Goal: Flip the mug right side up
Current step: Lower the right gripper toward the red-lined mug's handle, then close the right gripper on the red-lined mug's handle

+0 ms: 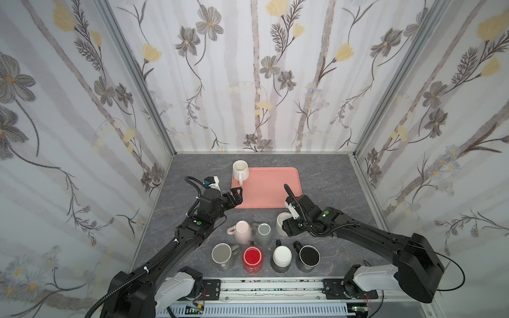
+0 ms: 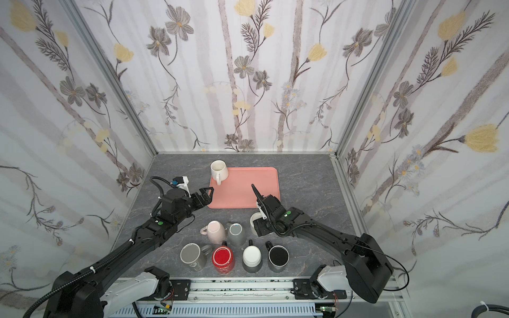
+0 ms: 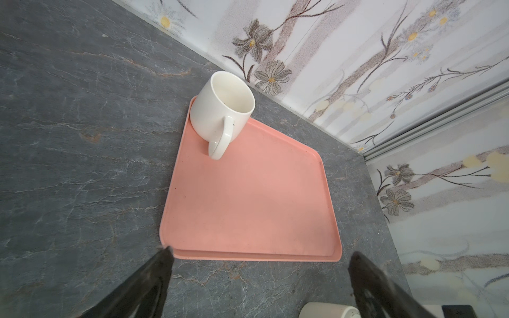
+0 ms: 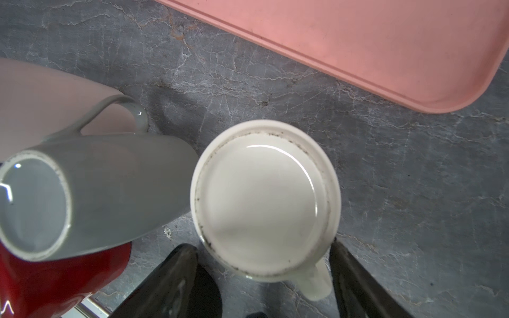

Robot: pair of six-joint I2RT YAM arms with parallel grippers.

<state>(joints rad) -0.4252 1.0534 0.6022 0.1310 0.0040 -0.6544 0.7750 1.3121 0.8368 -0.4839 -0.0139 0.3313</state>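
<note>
Right gripper (image 4: 261, 245), closest to its wrist camera, held its black jaws spread. Closing from there might catch the handle (image 4: 316, 286) of the upside-down cream ceramic mug (image 4: 264, 198) and twist it, or shove the overturned grey glazed mug (image 4: 96, 192) just beside it. That cream mug stood base-up on the grey marbled tabletop (image 4: 413, 179), just short of the pink plastic tray (image 4: 385, 41). It sat between the jaws, handle against one. Left gripper (image 1: 237, 196) hovered spread wide at the tray's near corner.

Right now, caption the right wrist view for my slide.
Right gripper open around an upside-down white mug near the pink tray.
</note>
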